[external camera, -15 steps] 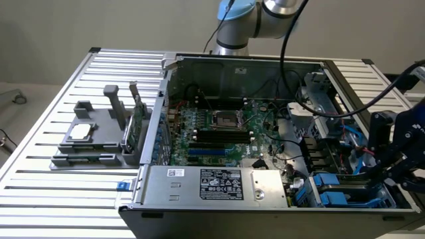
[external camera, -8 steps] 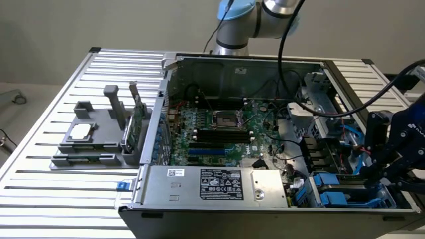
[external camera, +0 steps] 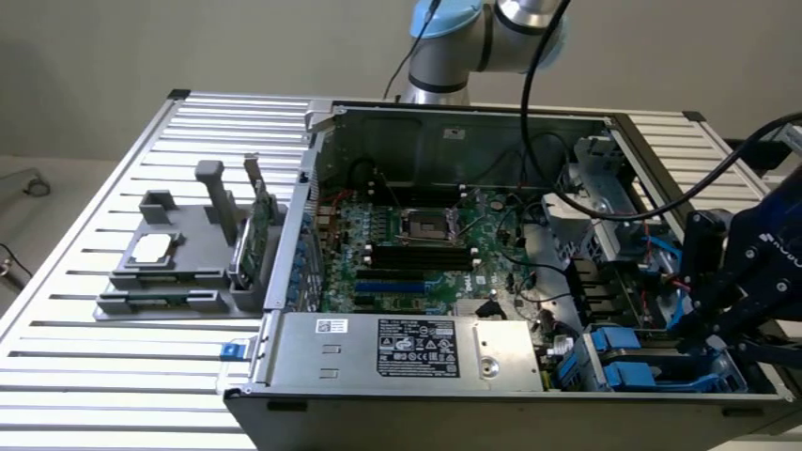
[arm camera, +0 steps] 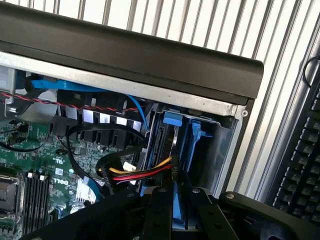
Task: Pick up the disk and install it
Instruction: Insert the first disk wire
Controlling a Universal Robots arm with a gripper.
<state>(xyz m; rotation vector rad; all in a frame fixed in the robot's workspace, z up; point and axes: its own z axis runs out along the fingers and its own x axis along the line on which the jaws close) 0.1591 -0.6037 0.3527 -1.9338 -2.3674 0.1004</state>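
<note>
My gripper [arm camera: 179,194] hangs over the drive bay [arm camera: 205,145] at the corner of the open computer case [external camera: 414,399], on the exterior view's right. Its two dark fingers [arm camera: 159,212] are shut on the disk [arm camera: 178,210]. The disk is seen edge-on as a narrow blue strip that stands upright and reaches down into the bay's slot. A blue tab [arm camera: 175,119] shows at the slot's far end. In the exterior view the dark gripper [external camera: 704,324] leans down into the bay among blue carrier parts [external camera: 626,362], and the disk's body is hidden behind it.
The motherboard [external camera: 414,244] and the power supply box [external camera: 414,348] lie beside the bay. Red, yellow and black cables [arm camera: 135,172] run right next to the slot. A grey fixture [external camera: 176,268] with a green card and a small chip stands on the slatted table [external camera: 113,385]. A keyboard [arm camera: 305,170] lies outside the case.
</note>
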